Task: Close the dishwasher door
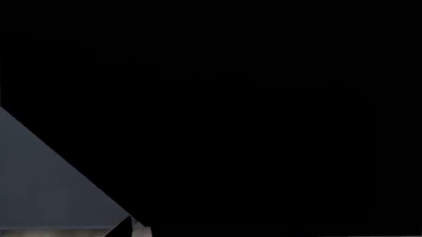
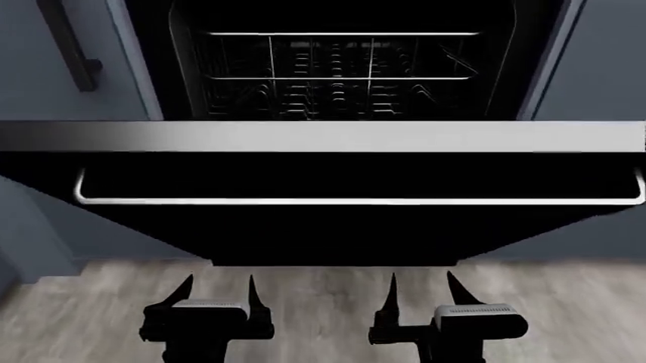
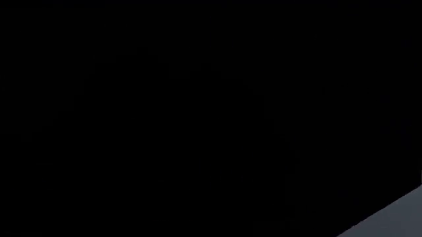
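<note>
Hanging open across the head view, the large glossy black dishwasher door [image 2: 333, 227] with its long thin silver bar handle [image 2: 353, 201], wire racks [image 2: 338, 72] showing in the dark cavity behind. Below its near edge, over pale wood-look floor [image 2: 323, 302], left gripper [image 2: 218, 291] and right gripper [image 2: 422, 287], jaws of both spread, apart from the door. Flanked by grey-blue cabinet doors [image 2: 41, 68]; both wrist views mostly black.

The floor [image 2: 323, 302] is pale grey wood planking, meeting the grey-blue cabinet base [image 2: 60, 246] at its far edge.
</note>
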Robot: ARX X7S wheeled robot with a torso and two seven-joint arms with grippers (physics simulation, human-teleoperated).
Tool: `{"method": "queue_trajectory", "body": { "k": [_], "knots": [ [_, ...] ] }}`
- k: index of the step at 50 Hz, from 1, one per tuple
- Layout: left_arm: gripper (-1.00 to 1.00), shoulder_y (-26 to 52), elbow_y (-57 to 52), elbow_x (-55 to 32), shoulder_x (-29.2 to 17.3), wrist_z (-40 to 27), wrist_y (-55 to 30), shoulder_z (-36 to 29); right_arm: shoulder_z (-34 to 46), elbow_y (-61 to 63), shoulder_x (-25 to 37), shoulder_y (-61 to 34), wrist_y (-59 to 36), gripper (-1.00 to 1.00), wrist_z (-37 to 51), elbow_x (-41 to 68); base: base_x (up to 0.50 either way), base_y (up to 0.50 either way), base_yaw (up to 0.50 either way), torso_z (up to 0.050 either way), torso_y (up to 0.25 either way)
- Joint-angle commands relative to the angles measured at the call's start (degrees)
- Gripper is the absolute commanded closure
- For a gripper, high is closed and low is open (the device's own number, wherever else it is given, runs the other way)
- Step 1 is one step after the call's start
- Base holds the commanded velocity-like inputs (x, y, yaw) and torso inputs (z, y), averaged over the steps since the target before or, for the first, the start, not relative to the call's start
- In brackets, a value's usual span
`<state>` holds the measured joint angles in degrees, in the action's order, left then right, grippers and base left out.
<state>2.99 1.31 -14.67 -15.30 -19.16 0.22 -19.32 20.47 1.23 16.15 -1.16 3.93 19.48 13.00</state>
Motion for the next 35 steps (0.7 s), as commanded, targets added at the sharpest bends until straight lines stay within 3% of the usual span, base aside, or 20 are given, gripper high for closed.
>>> {"method": "queue_trajectory", "body": {
  "k": [1,35],
  "knots": [
    [-1.00,0.0,0.0,-0.1,-0.1,-0.2,0.1,-0.2,0.1,-0.3,0.0,-0.2,-0.2,-1.00,-0.1,0.8,0.31,0.04,0.00,0.000,0.000],
    [-1.00,0.2,0.2,-0.7,-0.4,-0.7,0.8,-0.6,-0.1,-0.6,0.1,-0.1,1.1,-1.00,0.1,2.3,0.05,0.00,0.00,0.000,0.000]
  ]
}}
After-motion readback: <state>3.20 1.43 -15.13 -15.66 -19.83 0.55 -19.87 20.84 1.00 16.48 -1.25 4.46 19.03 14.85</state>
